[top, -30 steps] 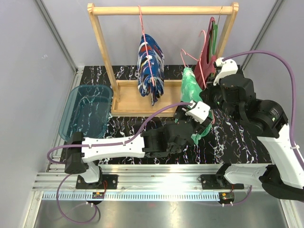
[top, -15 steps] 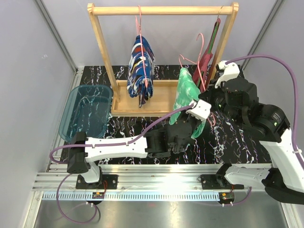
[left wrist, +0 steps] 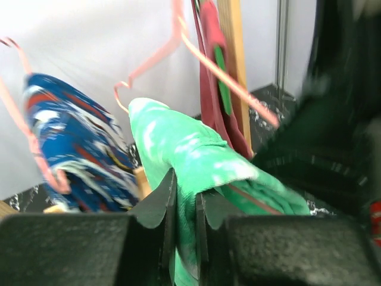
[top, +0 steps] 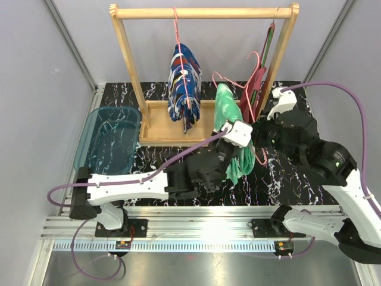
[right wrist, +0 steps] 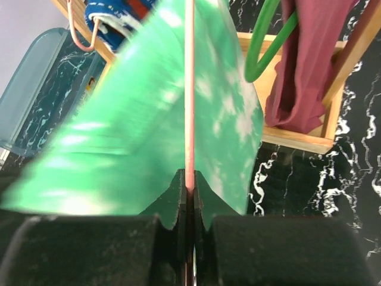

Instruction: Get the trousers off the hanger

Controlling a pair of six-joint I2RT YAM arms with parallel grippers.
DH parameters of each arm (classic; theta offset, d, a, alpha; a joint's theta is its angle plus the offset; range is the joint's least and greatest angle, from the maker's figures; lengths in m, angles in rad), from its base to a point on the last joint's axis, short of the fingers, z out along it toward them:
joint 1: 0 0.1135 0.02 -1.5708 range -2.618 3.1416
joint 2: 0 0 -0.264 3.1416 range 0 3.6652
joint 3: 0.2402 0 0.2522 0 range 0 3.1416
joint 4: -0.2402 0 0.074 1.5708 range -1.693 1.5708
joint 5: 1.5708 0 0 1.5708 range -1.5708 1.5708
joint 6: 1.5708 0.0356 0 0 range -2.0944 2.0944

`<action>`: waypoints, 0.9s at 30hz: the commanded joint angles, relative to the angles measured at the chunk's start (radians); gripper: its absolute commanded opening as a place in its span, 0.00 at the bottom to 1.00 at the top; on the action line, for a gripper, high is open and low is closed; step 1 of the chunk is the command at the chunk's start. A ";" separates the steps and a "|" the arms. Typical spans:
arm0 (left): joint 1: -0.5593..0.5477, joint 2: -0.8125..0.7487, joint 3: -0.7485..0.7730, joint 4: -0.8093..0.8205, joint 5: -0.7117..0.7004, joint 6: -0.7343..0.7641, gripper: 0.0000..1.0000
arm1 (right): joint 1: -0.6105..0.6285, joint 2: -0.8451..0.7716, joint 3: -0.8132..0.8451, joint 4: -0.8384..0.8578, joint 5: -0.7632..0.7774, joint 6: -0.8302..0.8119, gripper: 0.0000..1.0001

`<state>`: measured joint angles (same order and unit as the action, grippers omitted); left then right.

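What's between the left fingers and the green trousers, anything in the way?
Nothing visible. The left fingers are shut on the green trousers, and the right fingers clamp the pink hanger carrying them.

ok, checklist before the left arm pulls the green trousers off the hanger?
1. Left jaws shut on green trousers: ok.
2. Right jaws clamped on pink hanger: ok.
3. Hanger hook off the wooden rack rail: ok.
4. Green trousers off the hanger: not ok, draped over it.
5. Blue trousers clear of the pull path: cannot tell.
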<state>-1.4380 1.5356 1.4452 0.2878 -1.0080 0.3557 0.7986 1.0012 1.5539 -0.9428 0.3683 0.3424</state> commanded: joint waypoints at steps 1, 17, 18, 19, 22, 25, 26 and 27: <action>-0.030 -0.149 0.052 0.246 -0.021 0.118 0.00 | 0.008 -0.024 -0.069 0.044 -0.026 0.032 0.00; -0.079 -0.308 0.196 0.198 0.031 0.290 0.00 | 0.008 -0.116 -0.302 0.084 -0.100 0.047 0.00; -0.079 -0.311 0.213 0.194 0.040 0.308 0.00 | 0.010 -0.119 -0.314 0.088 -0.098 0.046 0.00; -0.079 -0.313 0.230 0.186 0.042 0.321 0.00 | 0.010 -0.122 -0.319 0.091 -0.097 0.041 0.00; -0.079 -0.324 0.280 0.166 0.037 0.373 0.00 | 0.008 -0.131 -0.330 0.098 -0.103 0.027 0.00; -0.079 -0.330 0.313 0.180 0.010 0.464 0.00 | 0.008 -0.139 -0.345 0.117 -0.112 0.015 0.00; -0.079 -0.328 0.320 0.213 -0.001 0.500 0.00 | 0.008 -0.142 -0.345 0.125 -0.112 0.014 0.00; -0.079 -0.325 0.326 0.244 -0.038 0.541 0.00 | 0.008 -0.139 -0.348 0.125 -0.112 0.012 0.00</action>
<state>-1.5127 1.2419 1.6978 0.3721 -1.0500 0.7532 0.7994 0.8783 1.2041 -0.8833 0.2676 0.3775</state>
